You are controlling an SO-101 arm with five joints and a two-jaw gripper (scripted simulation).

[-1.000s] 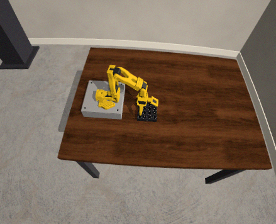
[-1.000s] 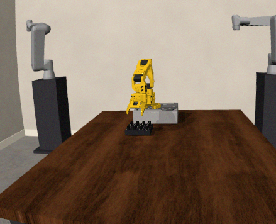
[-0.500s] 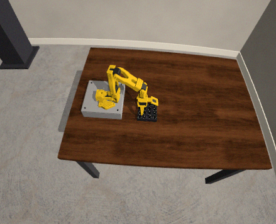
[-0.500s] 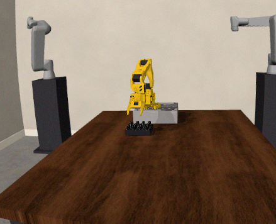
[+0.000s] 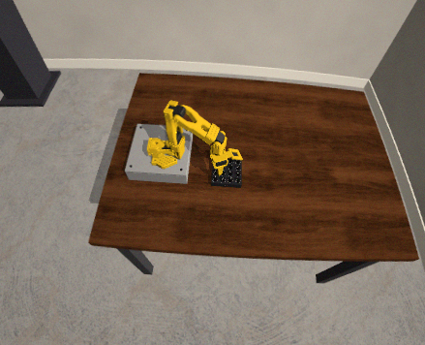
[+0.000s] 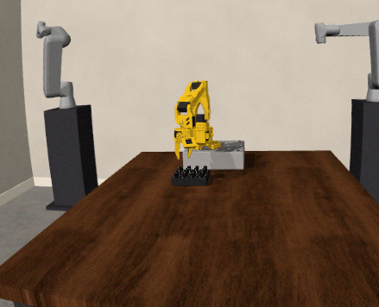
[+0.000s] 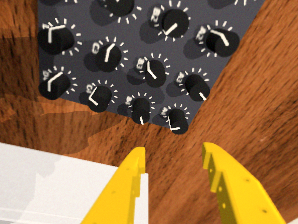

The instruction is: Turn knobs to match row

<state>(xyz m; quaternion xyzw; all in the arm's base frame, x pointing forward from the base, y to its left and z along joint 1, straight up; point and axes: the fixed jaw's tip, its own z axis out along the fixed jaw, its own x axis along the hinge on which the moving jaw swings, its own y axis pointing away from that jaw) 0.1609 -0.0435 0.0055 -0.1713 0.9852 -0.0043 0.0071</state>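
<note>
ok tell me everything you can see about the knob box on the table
The knob box is a small, flat, dark grey-black block lying on the brown wooden table, just beside the arm's grey base block. Its top carries rows of round black knobs, four across in the wrist view, each with a white pointer line and a ring of white tick marks; the pointers face different ways. Small labels beside the knobs are too blurred to read. The yellow gripper hovers above its near edge, touching nothing.
</note>
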